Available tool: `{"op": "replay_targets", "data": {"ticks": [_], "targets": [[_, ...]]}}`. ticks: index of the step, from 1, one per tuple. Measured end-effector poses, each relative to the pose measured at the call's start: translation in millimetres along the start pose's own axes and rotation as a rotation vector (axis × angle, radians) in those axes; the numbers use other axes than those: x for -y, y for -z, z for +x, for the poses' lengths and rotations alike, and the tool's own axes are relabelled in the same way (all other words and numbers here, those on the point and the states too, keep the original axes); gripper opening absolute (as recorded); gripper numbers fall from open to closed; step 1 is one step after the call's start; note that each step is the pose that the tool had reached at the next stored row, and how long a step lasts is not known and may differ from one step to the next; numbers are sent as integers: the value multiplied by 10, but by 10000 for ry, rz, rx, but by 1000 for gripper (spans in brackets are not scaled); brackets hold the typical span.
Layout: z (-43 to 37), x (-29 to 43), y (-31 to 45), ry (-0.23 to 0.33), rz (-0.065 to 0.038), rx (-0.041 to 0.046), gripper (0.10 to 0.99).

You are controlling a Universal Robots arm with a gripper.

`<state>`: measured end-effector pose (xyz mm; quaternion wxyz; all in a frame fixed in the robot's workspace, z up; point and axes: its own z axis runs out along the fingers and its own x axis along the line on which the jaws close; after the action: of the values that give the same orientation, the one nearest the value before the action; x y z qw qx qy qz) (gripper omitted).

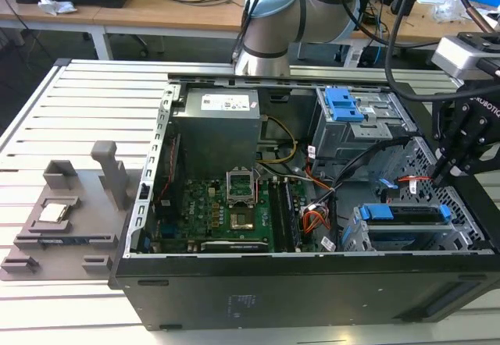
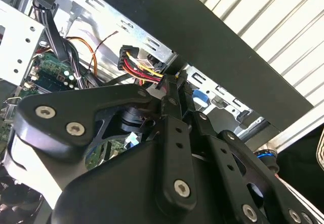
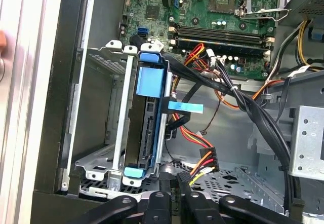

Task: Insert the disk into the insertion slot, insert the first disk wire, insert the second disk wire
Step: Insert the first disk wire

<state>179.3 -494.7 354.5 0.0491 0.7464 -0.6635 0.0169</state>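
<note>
Disk (image 1: 406, 214), in blue carrier: seated in the insertion slot (image 1: 353, 237), at the near end of the computer case (image 1: 234, 298) on the exterior view's right.
Gripper (image 1: 442, 175): just beyond the slot. In the second wrist view its fingers (image 2: 172, 98) are drawn close together, pinching the wire bundle (image 2: 144, 71), red, yellow and black, beside a black connector (image 2: 129, 58).
Motherboard (image 1: 230, 212): left of the slot.

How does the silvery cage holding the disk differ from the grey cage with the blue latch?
The insertion slot is silvery and holds the disk; the grey cage is darker and carries a blue latch. In the exterior view the slot sits nearer, the grey cage farther back. Both are metal.
</note>
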Motion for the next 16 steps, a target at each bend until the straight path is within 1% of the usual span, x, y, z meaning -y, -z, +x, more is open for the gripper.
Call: {"op": "replay_targets", "data": {"ticks": [2,3,4,6,8,10,12,14,16], "targets": [[12,-6,130,0,0,0,169],[16,-9,171,1,0,0,169],[18,-10,191,0,0,-1,169],[17,-17,197,1,2,22,169],[13,-52,198,-5,2,22,169],[5,-118,194,-7,2,22,169],[-10,-238,183,-10,2,23,169],[-17,-293,177,-20,1,22,169],[-18,-306,174,-31,1,28,169]]}}
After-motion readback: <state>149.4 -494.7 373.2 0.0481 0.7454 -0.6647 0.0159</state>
